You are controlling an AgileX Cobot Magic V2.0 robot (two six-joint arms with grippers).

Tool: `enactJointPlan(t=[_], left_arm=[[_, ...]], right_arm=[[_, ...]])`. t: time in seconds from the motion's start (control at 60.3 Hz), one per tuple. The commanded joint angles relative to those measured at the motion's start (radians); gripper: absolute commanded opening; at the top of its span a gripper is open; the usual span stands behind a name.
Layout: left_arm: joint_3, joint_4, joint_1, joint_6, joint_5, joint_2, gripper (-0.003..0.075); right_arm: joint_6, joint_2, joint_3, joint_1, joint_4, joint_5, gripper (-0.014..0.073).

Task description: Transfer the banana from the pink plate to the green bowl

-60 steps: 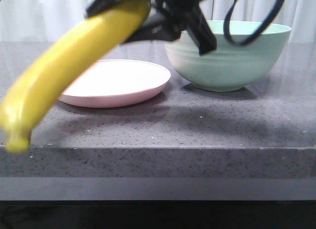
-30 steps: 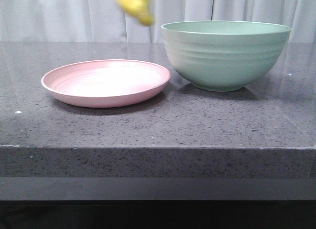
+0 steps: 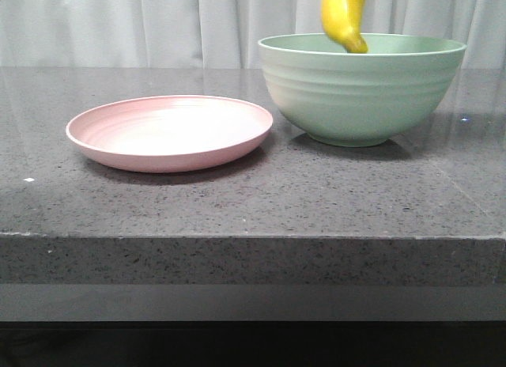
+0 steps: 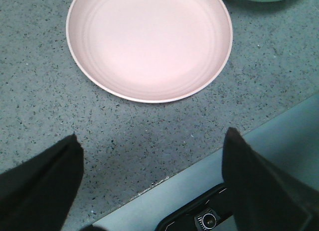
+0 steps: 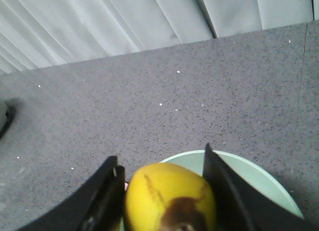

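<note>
The right pincer (image 5: 162, 191) clasps the banana (image 3: 345, 17) by one end between its two dark fingers (image 5: 102, 201), letting the fruit hang nearly upright beneath it, lower tip dipping just past the rim of the green bowl (image 3: 362, 90). Held this way, end-on, the fruit can go down into the deep bowl without catching its wall; it appears not yet to touch the bottom, though the interior is hidden from the front. In the right wrist view the bowl sits directly below the pincer, pale rim curving out behind the banana's brown-marked end, which suggests the arm is poised high over it, pointing steeply downward. The left pincer (image 4: 149, 186) hangs released, fingers spread wide and holding nothing, above the near edge of the grey speckled table (image 3: 237, 201). The pink plate (image 4: 149, 44) lies just beyond it, bare, beside the bowl, and the left arm stands clear of the transfer.
</note>
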Motion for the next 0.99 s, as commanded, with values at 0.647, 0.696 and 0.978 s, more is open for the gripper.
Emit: enactJointPlan(t=[0.647, 0.696, 0.978], left_arm=[[-0.031, -0.013, 0.004, -0.01, -0.062, -0.012, 0.0554], [-0.031, -0.013, 0.004, -0.01, -0.062, -0.012, 0.0554], [-0.031, -0.013, 0.004, -0.01, -0.062, -0.012, 0.0554]], right_arm=[[-0.047, 0.118, -0.039, -0.006, 0.025, -0.001, 0.0135], [-0.048, 0.118, -0.039, -0.006, 0.025, 0.0, 0.0153], [-0.06, 0.118, -0.039, -0.006, 0.025, 0.004, 0.0379]])
